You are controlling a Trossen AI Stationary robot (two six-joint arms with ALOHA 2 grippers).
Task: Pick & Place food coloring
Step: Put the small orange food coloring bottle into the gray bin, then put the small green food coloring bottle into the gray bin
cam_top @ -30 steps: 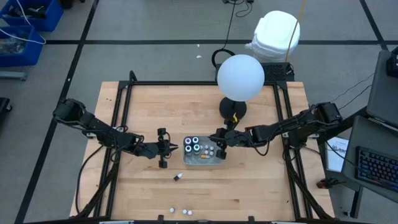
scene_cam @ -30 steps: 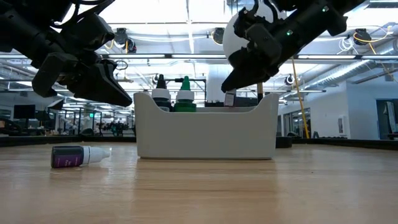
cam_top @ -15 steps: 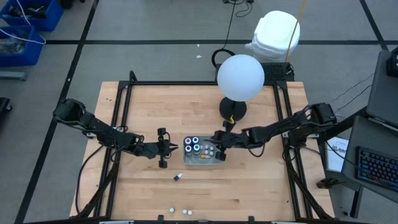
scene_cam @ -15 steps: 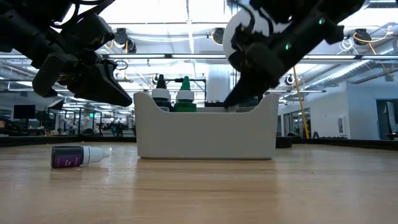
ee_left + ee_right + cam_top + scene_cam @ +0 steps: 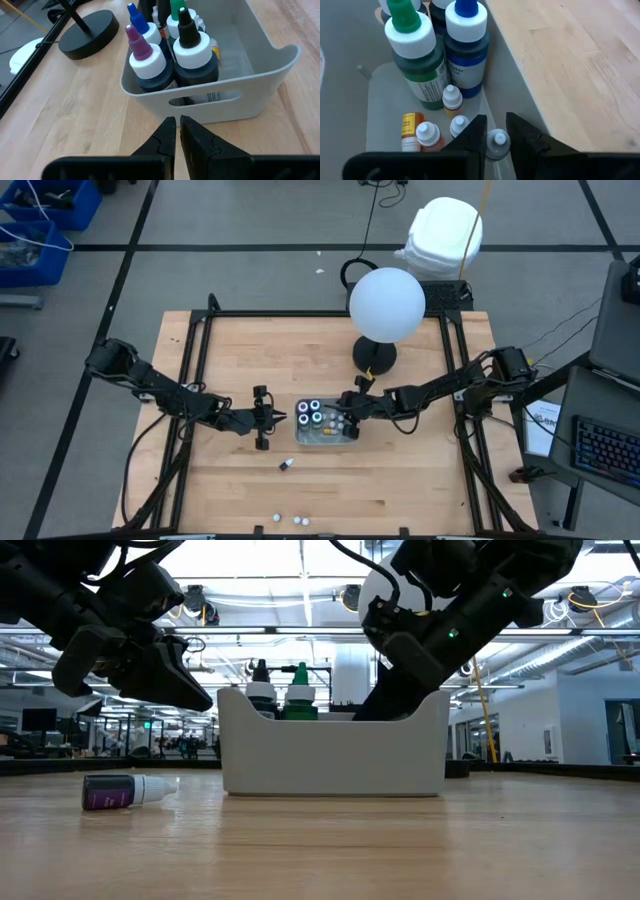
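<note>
Food coloring bottles stand in a pale grey bin [image 5: 325, 436] [image 5: 333, 750] at mid-table: larger dark ones with white collars and purple, blue, green and black tips [image 5: 172, 52] [image 5: 415, 45], and small ones, mostly upright, on the floor of the bin [image 5: 422, 132]. One purple-labelled bottle [image 5: 125, 790] [image 5: 287, 465] lies on its side on the table, nearer than the bin. My right gripper [image 5: 496, 135] [image 5: 345, 417] reaches down into the bin, shut on a small bottle. My left gripper [image 5: 177, 125] [image 5: 272, 418] hovers shut just left of the bin, touching nothing. My right gripper pinches a small white-capped bottle [image 5: 496, 140] between its two fingers [image 5: 476, 131], coming slanting down from the table's right. The bottle is inside the bin, close to a wall. The fingers hide its body, so whether it rests on the bin floor cannot be told.
A lamp with a black round base [image 5: 375, 356] and a white globe [image 5: 387, 303] stands behind the bin. Dark frame rails [image 5: 200, 350] run along the table's sides. A few tiny white pieces [image 5: 285, 520] lie at the near edge. Bare wood lies in front of the bin.
My right gripper has come down from above the bin's rim into the bin and shifted slightly toward the table's left, carrying the small bottle with it. The bottle showed above the rim in the low view before and is now below it.
</note>
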